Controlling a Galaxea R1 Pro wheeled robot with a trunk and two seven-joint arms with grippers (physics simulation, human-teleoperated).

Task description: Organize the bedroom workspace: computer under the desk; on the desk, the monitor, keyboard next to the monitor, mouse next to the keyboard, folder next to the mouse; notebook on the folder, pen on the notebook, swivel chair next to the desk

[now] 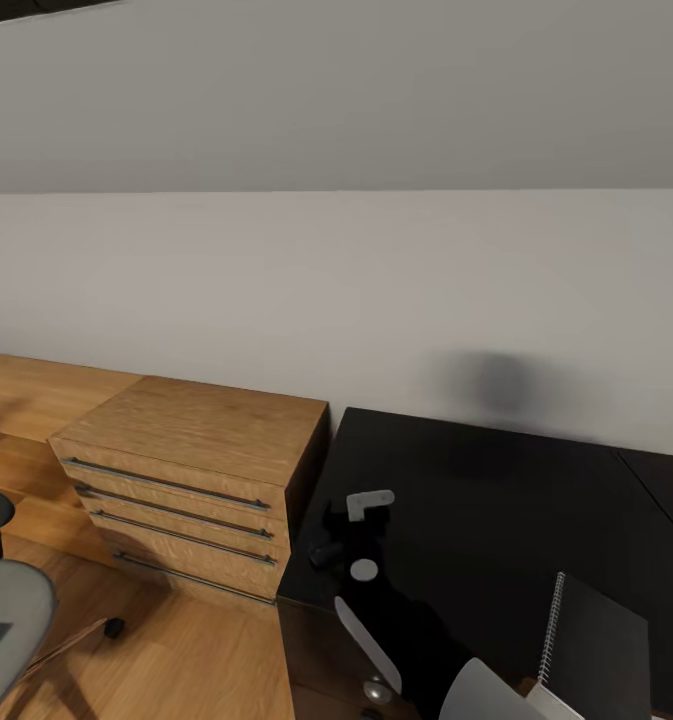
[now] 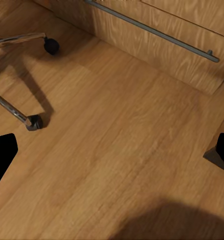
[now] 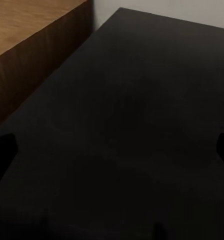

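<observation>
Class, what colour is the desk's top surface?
Black: the desk top is plain black, seen best in the head view.

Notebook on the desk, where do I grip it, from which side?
Its near end, probably: the notebook lies flat on the desk, that end at the front rim. Come from the robot's side, clear of the spiral on its left.
</observation>
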